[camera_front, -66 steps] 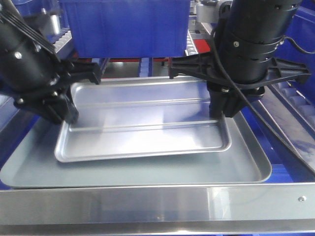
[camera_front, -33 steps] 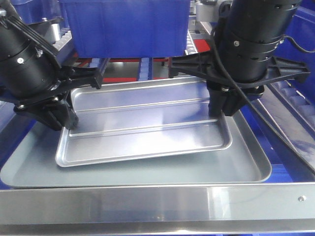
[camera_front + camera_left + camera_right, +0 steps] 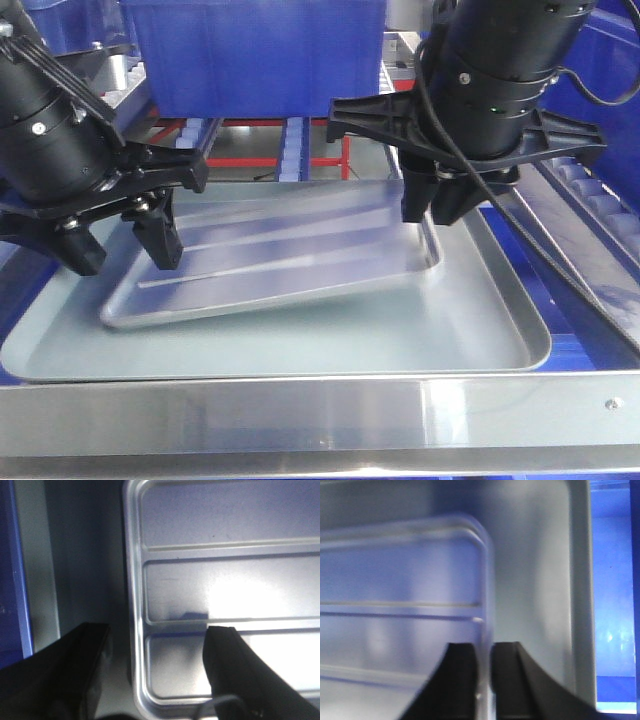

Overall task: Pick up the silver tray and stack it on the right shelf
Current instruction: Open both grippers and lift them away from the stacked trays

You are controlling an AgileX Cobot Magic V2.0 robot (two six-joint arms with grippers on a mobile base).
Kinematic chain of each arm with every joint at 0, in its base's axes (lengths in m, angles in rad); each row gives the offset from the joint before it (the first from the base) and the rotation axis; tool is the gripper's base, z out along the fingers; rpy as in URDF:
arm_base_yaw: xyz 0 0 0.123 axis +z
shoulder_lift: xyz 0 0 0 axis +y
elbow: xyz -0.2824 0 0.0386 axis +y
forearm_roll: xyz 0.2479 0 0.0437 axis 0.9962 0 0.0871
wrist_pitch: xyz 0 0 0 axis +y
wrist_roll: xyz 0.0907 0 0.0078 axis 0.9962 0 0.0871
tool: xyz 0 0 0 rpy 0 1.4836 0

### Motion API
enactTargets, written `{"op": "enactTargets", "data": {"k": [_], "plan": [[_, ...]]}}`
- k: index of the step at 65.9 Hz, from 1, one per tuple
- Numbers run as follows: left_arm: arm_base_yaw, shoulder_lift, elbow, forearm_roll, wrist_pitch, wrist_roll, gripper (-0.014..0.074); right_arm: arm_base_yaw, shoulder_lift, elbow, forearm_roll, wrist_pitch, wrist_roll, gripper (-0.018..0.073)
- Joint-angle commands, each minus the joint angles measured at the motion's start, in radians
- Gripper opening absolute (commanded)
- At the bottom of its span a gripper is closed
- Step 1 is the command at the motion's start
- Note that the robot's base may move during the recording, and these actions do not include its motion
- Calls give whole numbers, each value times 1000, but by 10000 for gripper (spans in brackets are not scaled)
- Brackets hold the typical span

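The one silver tray is tilting at frame centre, right end raised, inside the one larger grey tray. The right gripper is pinching its right rim, seemingly, through blur. The left gripper is straddling the left rim, fingers apart. Two arms are angling downward.
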Motion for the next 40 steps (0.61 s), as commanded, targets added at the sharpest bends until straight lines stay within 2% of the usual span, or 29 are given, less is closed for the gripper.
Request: {"op": "enactTargets", "data": {"k": [1, 6, 14, 18, 20, 25, 29, 31, 35, 40], "plan": [[-6, -35, -30, -4, -31, 4, 328, 1, -43, -36, -26, -17, -2, 521], [-6, -35, -32, -4, -31, 4, 328, -1, -43, -36, -28, 22, -2, 652], [-6, -35, -64, -4, -4, 4, 325, -2, -47, -38, -38, 71, -2, 589], [-6, -35, -89, -4, 36, 4, 291, -2, -49, -45, -38, 99, -2, 526], [-6, -35, -110, -4, 71, 4, 242, -2, -52, -51, -38, 118, -2, 454], [-6, -35, -156, 8, 148, 4, 67, -1, -60, -64, -38, 146, -2, 214], [-6, -35, -173, 25, 161, 4, -76, -1, -62, -68, -38, 146, -2, 31], [-6, -35, -179, 32, 161, 4, -113, -1, -62, -68, -38, 140, 0, 52], [-6, -35, -185, 27, 163, 4, -78, -1, -62, -68, -40, 123, 0, 97], [-6, -35, -205, 23, 200, 4, -84, -1, -66, -75, -41, 128, -3, 100]]}}
